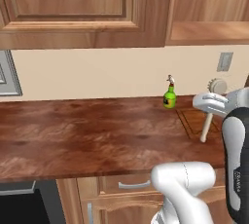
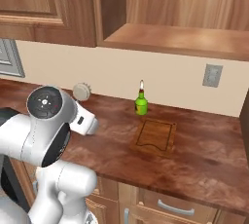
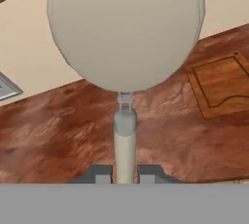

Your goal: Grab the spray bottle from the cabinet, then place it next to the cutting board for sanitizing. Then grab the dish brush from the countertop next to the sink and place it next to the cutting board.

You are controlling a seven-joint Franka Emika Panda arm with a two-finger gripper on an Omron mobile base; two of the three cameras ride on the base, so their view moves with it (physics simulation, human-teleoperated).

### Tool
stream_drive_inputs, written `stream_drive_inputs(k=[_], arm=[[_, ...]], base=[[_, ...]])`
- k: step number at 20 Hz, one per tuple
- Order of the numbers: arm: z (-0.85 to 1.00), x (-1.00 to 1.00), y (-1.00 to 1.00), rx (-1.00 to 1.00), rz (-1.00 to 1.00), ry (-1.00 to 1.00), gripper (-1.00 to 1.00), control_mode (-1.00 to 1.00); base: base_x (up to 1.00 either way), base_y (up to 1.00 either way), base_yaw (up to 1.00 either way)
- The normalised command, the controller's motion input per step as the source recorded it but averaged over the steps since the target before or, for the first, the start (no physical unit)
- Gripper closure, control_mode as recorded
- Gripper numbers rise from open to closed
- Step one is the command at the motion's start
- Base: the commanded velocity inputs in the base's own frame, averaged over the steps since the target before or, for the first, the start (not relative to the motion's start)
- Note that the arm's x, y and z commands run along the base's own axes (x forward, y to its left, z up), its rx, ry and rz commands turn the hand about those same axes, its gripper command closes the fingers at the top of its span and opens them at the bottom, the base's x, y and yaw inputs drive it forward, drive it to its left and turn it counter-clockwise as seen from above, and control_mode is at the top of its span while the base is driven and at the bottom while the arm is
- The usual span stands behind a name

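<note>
Above the countertop (image 1: 97,135), jaws clamp the dish brush (image 3: 124,72).

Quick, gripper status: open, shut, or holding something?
Gripper: shut on the dish brush, gripping its handle, with the brush lifted above the countertop.

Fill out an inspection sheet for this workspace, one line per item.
Surface: countertop, dark reddish-brown wood grain.
Job's things: spray bottle upright on the counter just behind the cutting board; dish brush lifted in the air, head up.
Clutter: nothing seen.
Grippers: gripper shut on the dish brush's handle.
Cables: nothing seen.
Surroundings: cabinet above with an open shelf section; wall outlet; drawers with silver handles below the counter.
</note>
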Motion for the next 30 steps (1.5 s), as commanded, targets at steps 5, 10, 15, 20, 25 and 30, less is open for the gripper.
stream_drive_inputs(k=[5,10,15,20,25,30], arm=[[-0.63,0.69,-0.06,-0.05,0.0,0.14,1.0,-1.0],[-0.7,0.79,-0.02,-0.07,0.0,0.2,1.0,-1.0],[-0.65,0.67,-0.22,-0.06,0.0,0.22,1.0,-1.0],[-0.66,0.55,-0.4,-0.01,0.01,0.2,1.0,-1.0],[-0.62,0.58,-0.25,0.0,0.04,0.22,1.0,-1.0],[-0.36,0.47,-0.24,0.0,0.03,0.08,1.0,-1.0]], base=[[0.0,0.0,0.0],[0.0,0.0,0.0],[0.0,0.0,0.0],[0.0,0.0,0.0],[0.0,0.0,0.0],[0.0,0.0,0.0]])
